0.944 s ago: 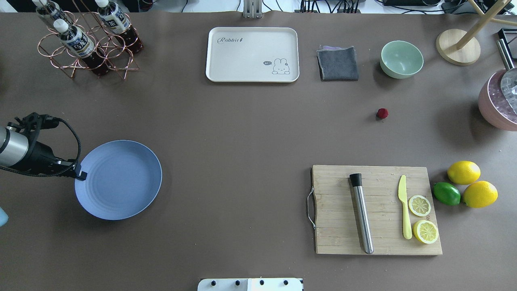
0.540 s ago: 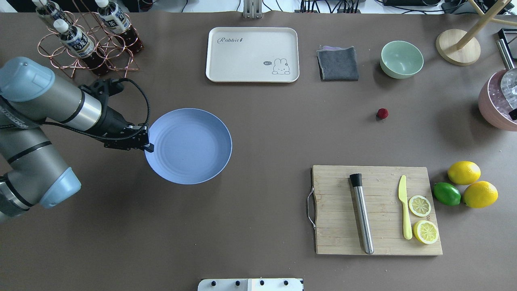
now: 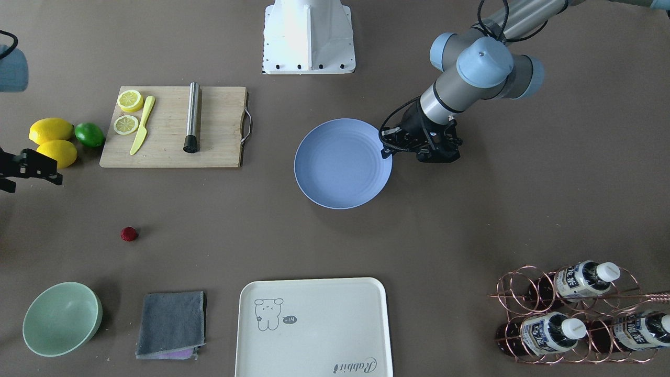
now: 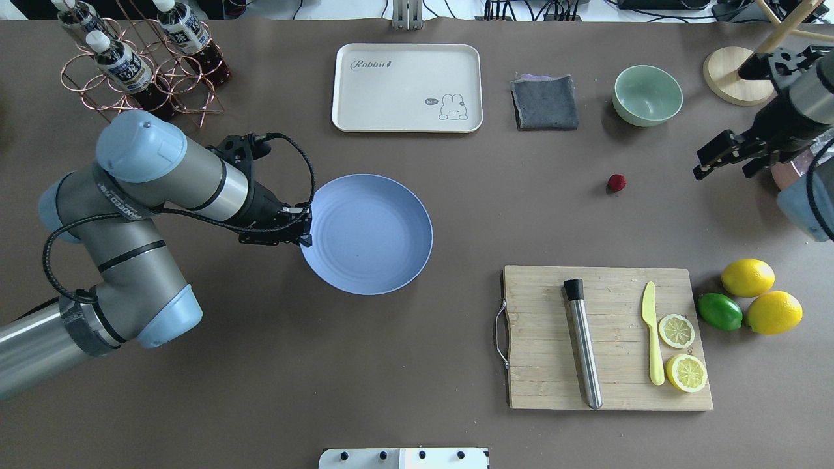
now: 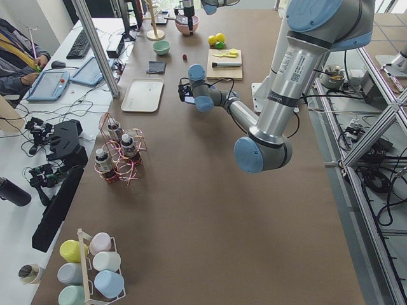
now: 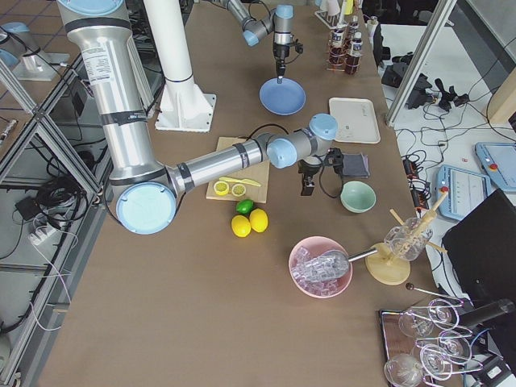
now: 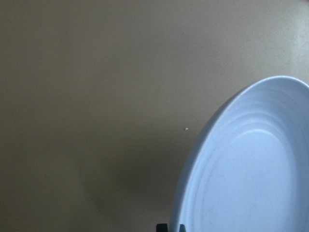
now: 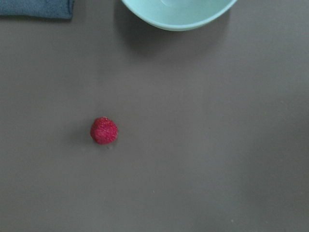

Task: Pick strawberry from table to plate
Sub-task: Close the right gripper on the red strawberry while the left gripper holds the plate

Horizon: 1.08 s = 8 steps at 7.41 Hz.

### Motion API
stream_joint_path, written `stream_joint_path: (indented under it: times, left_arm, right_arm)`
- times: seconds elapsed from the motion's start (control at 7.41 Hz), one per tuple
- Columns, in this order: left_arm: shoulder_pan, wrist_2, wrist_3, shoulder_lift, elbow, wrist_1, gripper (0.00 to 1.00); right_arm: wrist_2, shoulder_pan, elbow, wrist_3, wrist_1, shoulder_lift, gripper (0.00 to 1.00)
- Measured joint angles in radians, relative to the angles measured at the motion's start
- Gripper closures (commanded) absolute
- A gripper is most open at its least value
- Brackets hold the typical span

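Observation:
The strawberry (image 4: 616, 183) (image 3: 129, 234) is a small dark-red berry lying alone on the table (image 4: 456, 215), and it sits left of centre in the right wrist view (image 8: 104, 130). The periwinkle plate (image 4: 371, 234) (image 3: 340, 167) is near the table's middle. My left gripper (image 4: 305, 240) (image 3: 387, 152) is shut on its left rim. The left wrist view shows the plate (image 7: 251, 169) close up, filling the lower right. My right gripper (image 4: 722, 170) (image 3: 26, 183) hangs open and empty to the right of the strawberry, clear of it.
A mint bowl (image 4: 647, 95) and a grey cloth (image 4: 545, 102) lie beyond the strawberry. The bamboo board (image 4: 606, 339) holds a muddler, a knife and lemon slices. Lemons and a lime (image 4: 718, 310) sit to its right. A cream tray (image 4: 407, 88) and a bottle rack (image 4: 137, 65) stand at the back.
My left arm has carried the plate to the right, from the table's left side to near its middle. My right arm has come into view from the right edge. The strawberry has not moved.

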Motion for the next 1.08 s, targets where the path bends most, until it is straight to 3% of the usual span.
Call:
stream_joint_path:
  times: [0.4, 1.08]
  left_arm:
    - [0.056, 0.062, -0.037, -0.067, 0.057, 0.005, 1.00]
    - [0.064, 0.082, -0.037, -0.068, 0.088, -0.003, 1.00]
  right_arm:
    - [-0.055, -0.077, -0.168, 0.118, 0.137, 0.123, 0.04]
    - [-0.123, -0.148, -0.221, 0.165, 0.159, 0.171, 0.10]
